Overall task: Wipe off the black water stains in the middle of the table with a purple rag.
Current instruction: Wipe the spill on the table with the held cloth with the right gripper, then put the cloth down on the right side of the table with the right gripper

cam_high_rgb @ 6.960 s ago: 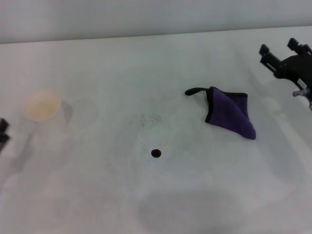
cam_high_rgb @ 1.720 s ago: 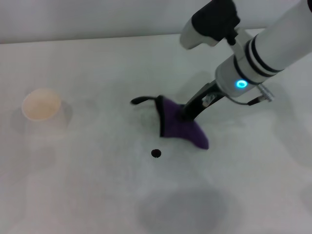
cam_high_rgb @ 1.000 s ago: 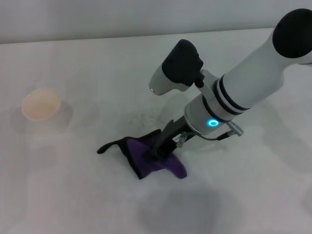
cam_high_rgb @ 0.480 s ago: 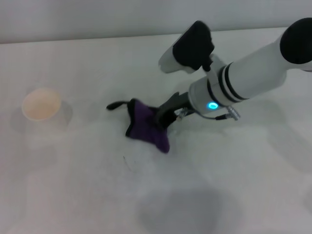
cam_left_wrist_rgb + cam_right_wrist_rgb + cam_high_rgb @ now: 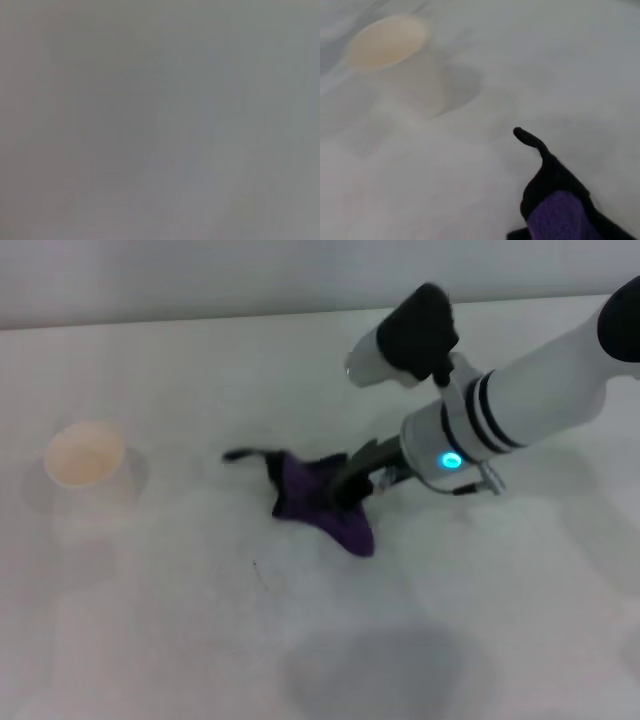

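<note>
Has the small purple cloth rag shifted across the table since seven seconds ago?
Yes. The small purple cloth rag, held by the right gripper, now lies nearer the cream paper cup, toward the robot's left.

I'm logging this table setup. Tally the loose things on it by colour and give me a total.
Purple: 1, the rag, pinned to the table under the right gripper.
Cream: 1, the cup, standing apart on the robot's left.
Black: 0, just a smear, a thin faint streak near the rag; no round dot shows.
Total: 2.
</note>
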`<state>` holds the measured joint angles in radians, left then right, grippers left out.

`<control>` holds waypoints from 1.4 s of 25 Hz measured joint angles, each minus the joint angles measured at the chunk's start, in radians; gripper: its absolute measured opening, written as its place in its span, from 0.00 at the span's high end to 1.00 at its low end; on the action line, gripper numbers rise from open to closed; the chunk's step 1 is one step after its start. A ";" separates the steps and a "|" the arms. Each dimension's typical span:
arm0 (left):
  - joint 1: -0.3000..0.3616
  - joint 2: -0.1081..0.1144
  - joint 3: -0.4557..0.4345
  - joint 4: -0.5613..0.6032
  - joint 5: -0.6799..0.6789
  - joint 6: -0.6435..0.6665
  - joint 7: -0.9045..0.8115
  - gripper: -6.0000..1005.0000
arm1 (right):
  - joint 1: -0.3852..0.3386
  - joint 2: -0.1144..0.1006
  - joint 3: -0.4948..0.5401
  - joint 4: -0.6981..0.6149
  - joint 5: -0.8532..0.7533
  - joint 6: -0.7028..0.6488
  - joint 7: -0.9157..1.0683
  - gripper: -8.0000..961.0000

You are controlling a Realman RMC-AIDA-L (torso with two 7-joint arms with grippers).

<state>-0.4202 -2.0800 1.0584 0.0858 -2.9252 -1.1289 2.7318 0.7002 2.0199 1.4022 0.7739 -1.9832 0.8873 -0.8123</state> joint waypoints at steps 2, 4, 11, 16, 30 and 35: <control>0.000 0.000 -0.001 0.001 0.000 0.000 0.000 0.12 | 0.011 0.005 -0.018 0.003 0.040 0.094 -0.031 0.90; 0.000 0.000 -0.001 0.001 0.000 0.000 0.000 0.12 | 0.015 0.005 -0.026 0.003 0.065 0.123 -0.046 0.90; -0.001 0.000 0.000 0.002 0.000 0.000 0.000 0.12 | 0.024 0.007 -0.091 -0.005 0.189 0.189 -0.122 0.90; -0.004 0.000 0.000 0.002 0.000 0.000 0.000 0.12 | 0.018 0.008 -0.146 -0.009 0.246 0.062 -0.157 0.90; -0.005 0.001 -0.004 0.015 0.000 -0.002 0.001 0.12 | -0.146 -0.069 0.350 -0.004 0.245 0.185 -0.346 0.90; -0.001 0.001 -0.006 0.020 -0.001 -0.001 0.001 0.12 | -0.201 -0.112 0.480 0.011 0.240 0.313 -0.415 0.90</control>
<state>-0.4209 -2.0786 1.0528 0.1057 -2.9263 -1.1304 2.7333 0.4990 1.9083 1.8819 0.7848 -1.7432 1.2000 -1.2270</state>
